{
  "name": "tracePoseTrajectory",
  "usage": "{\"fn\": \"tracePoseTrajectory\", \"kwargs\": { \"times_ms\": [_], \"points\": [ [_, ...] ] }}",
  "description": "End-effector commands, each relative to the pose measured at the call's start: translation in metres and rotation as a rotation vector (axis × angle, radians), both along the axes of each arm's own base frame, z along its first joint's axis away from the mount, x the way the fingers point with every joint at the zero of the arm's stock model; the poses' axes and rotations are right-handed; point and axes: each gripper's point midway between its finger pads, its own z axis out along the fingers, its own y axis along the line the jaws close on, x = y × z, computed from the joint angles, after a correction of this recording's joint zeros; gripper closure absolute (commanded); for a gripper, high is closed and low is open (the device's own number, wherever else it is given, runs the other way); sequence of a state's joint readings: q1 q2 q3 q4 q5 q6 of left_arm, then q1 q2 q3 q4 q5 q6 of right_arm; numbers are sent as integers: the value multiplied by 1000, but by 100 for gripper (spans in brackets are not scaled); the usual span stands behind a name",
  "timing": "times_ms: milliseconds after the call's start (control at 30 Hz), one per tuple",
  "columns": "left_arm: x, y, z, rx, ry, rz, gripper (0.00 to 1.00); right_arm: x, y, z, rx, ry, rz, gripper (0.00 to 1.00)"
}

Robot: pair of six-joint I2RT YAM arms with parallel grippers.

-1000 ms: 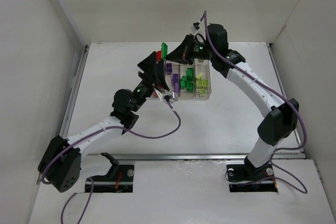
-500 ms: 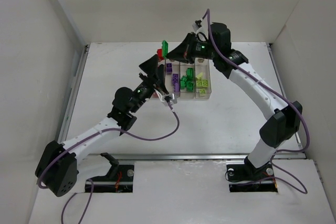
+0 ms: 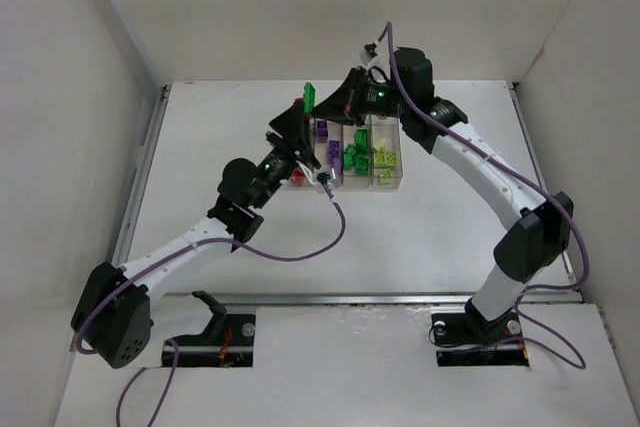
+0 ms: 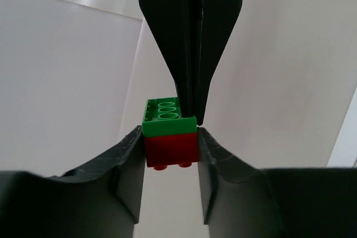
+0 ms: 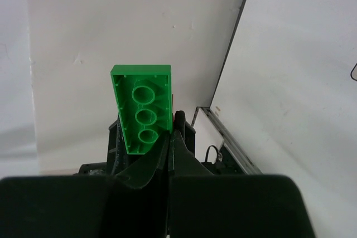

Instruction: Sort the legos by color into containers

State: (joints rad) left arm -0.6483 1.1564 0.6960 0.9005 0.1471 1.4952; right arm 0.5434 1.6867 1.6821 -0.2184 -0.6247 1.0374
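My left gripper (image 4: 169,137) is shut on a red lego (image 4: 172,149). A green lego (image 4: 167,116) sits flush against the red one. My right gripper (image 5: 172,129) is shut on the end of that green lego (image 5: 141,107), with its fingers (image 4: 189,65) coming in from above in the left wrist view. In the top view both grippers (image 3: 293,119) (image 3: 324,107) meet in the air just behind the left end of the containers (image 3: 392,183). The bins hold red (image 3: 297,178), purple (image 3: 331,152), green (image 3: 355,158) and yellow-green (image 3: 385,159) legos.
White walls enclose the table on three sides. A metal rail (image 3: 140,177) runs along the left edge. Purple cables (image 3: 300,252) hang from both arms over the table.
My left gripper has just closed on the red brick, while the right has stayed shut; both have shifted only slightly. The left arm's elbow has moved a little away from me.
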Motion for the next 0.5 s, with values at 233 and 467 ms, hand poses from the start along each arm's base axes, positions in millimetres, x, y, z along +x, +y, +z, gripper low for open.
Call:
{"fn": "tracePoseTrajectory", "kwargs": {
  "times_ms": [233, 467],
  "points": [
    [-1, 11, 31, -61, -38, 42, 100, 0, -9, 12, 28, -41, -13, 100],
    [23, 32, -9, -62, 198, 138, 100, 26, -63, -20, -35, -10, -182, 100]
  ]
}}
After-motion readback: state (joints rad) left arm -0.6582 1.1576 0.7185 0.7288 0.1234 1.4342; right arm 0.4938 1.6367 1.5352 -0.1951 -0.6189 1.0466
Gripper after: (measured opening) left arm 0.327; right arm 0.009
